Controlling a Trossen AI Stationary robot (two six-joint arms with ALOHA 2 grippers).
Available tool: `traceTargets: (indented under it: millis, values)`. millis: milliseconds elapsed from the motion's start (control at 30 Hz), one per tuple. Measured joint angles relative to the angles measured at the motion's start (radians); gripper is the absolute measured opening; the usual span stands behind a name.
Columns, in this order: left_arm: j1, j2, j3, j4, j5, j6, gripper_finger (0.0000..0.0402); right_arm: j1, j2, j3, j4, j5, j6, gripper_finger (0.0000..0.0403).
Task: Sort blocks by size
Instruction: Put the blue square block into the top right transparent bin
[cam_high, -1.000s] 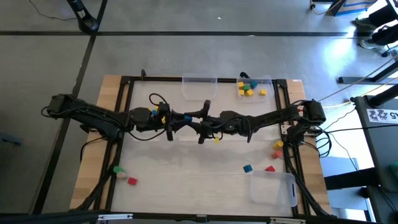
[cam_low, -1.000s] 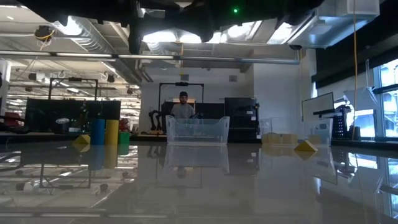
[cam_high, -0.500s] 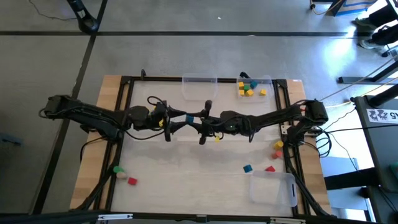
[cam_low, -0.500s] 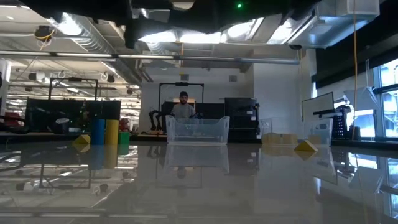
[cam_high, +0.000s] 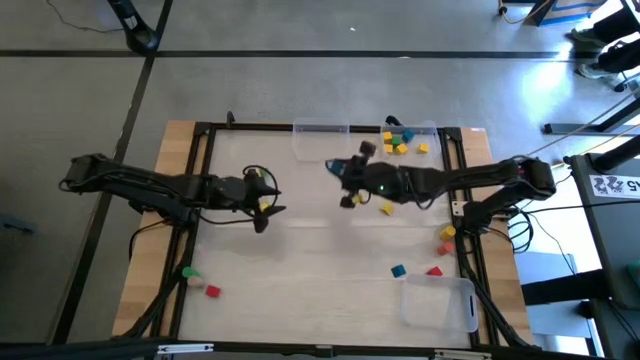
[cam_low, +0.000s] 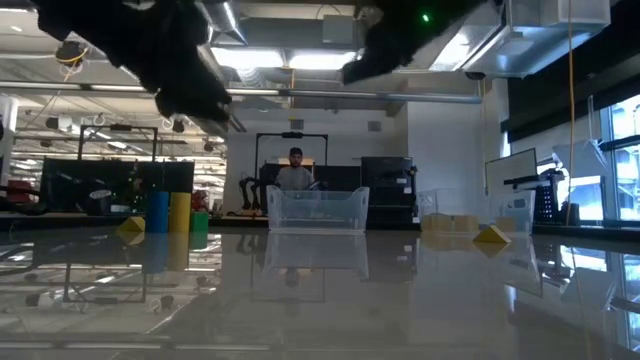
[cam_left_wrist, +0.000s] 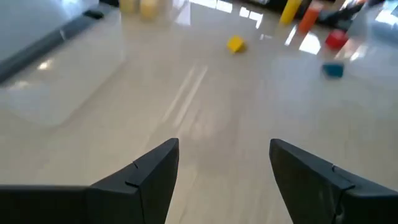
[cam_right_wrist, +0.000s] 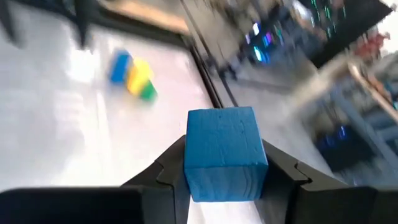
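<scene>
Looking down from above: the dark left gripper hangs over the pale table left of centre, fingers spread, nothing between them
Right arm, high view: the dark right gripper reaches toward the far edge, near the clear rectangular plastic bin
Blocks, high view: a cluster of small yellow, blue and green blocks lies at the far edge; 1 small yellow cube sits just beside the right arm; a blue block and a red block lie near a second clear bin; a green block and a red one lie at the near left
Low view: both arms show only as dark shapes overhead; the far bin stands mid-table; a person stands behind it
Left wrist view: 2 dark fingers stand wide apart above bare table
Right wrist view: the fingers pinch a solid blue cube between them
</scene>
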Motion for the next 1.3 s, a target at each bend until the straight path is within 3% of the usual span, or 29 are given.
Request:
traceTargets:
  millis: [600, 800, 1067, 1300]
  values:
    - [0.000, 0.134, 0.000, 0.003, 0.002, -0.011, 0.0239, -0.414, -0.044, 0.000, -0.539, 0.004, 0.227, 0.0135]
    - [0.000, 0.139, 0.000, 0.003, 0.002, -0.012, 0.0239, -0.547, -0.044, 0.000, -0.606, -0.027, 0.237, 0.0135]
    - [0.000, 0.139, 0.000, 0.005, 0.002, -0.019, 0.0239, -0.705, -0.034, -0.001, -0.660, -0.216, 0.247, 0.0138]
    - [-0.001, 0.139, 0.000, 0.005, 0.000, -0.019, 0.0239, -0.734, -0.034, -0.002, -0.671, -0.240, 0.253, 0.0196]
